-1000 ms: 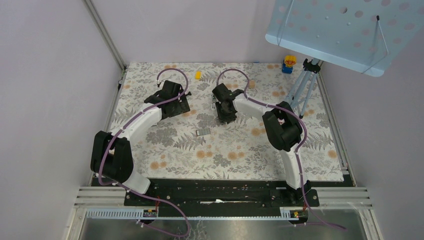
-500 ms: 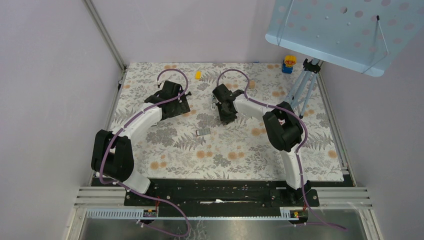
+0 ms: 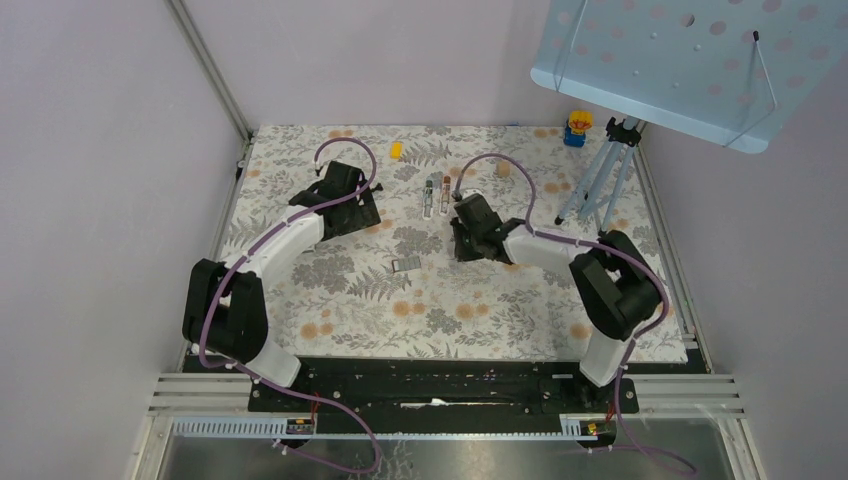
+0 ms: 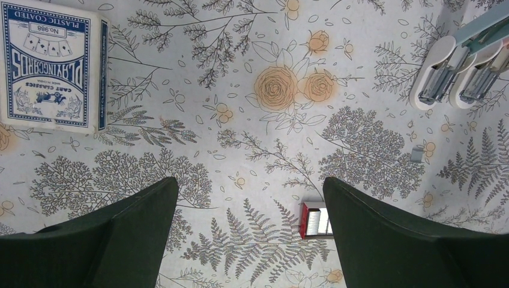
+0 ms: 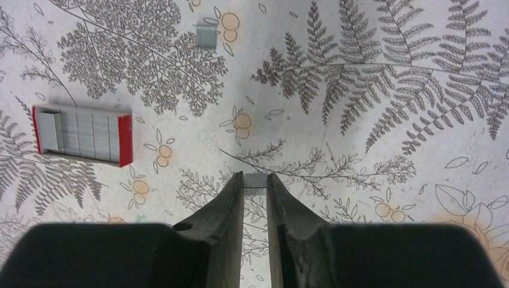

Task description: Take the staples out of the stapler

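Note:
Two staplers, one teal and one pink, lie side by side on the floral cloth at the back middle; both show in the left wrist view point(image 4: 462, 66). My right gripper point(image 3: 466, 240) sits just near-right of them, shut on a short strip of staples point(image 5: 256, 182) pinched between its fingertips point(image 5: 256, 186) above the cloth. A loose staple strip point(image 5: 207, 35) lies on the cloth ahead. My left gripper point(image 3: 345, 200) hovers left of the staplers, open and empty point(image 4: 249, 228).
A red staple box point(image 3: 404, 264) lies mid-table, also in the right wrist view point(image 5: 82, 134) and the left wrist view point(image 4: 315, 220). A playing-card box point(image 4: 51, 66) lies under the left arm. A yellow piece point(image 3: 396, 150), a toy point(image 3: 578, 127) and a tripod point(image 3: 600, 185) stand at the back.
My right gripper has pulled off the staplers toward the near right, with a staple strip in its jaws. The staplers now lie uncovered. The left arm has not moved.

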Tool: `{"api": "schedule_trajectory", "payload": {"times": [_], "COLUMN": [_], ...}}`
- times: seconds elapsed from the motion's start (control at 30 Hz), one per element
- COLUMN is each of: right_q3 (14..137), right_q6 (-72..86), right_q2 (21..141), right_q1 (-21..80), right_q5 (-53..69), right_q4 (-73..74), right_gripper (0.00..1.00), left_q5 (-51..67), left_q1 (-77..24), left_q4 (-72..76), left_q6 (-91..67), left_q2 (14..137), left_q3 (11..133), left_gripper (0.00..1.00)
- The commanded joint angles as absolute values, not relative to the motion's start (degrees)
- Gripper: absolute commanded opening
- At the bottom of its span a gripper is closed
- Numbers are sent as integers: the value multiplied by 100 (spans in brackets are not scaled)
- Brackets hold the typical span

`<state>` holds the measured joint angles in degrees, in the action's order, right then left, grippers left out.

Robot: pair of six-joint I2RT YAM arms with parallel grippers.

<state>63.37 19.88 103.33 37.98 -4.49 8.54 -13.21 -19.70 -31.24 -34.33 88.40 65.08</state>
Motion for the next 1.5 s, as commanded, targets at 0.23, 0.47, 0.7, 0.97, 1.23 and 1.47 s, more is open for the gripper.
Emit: {"api": "schedule_trajectory", "payload": {"times": [0.23, 0.47, 0.7, 0.97, 1.23, 1.47], "right_q3": [4444, 3674, 3383, 3072, 4268, 6017], "right_q6": [1862, 1863, 2005, 2147, 2226, 2196], "right_q2": [9666, 9415, 9449, 9244, 8481, 8794], "right_q1": [4237, 4316, 4439, 4562, 4554, 4491], "right_q5": [-1388, -1662, -1637, -1876, -1980, -2062], "right_q4": [-2323, -2969, -2805, -2656, -1372, 247], "right_gripper": [23, 28, 35, 42, 54, 63], "left_q5": [-1214, -1195, -1168, -1174, -1176, -1166], "left_q1": [-1924, -1925, -1924, -1917, -1914, -1915], "left_q4": [-2904, -2894, -2899, -2898, -2909, -2908], "left_q6": [-3418, -3423, -3424, -3427, -3415, -3412], "left_q2": [8899, 8910, 8946, 8928, 8922, 8881], "left_q3": [6484, 6485, 6484, 6470, 6476, 6455], "left_gripper": [95, 95, 95, 95, 95, 95]}}
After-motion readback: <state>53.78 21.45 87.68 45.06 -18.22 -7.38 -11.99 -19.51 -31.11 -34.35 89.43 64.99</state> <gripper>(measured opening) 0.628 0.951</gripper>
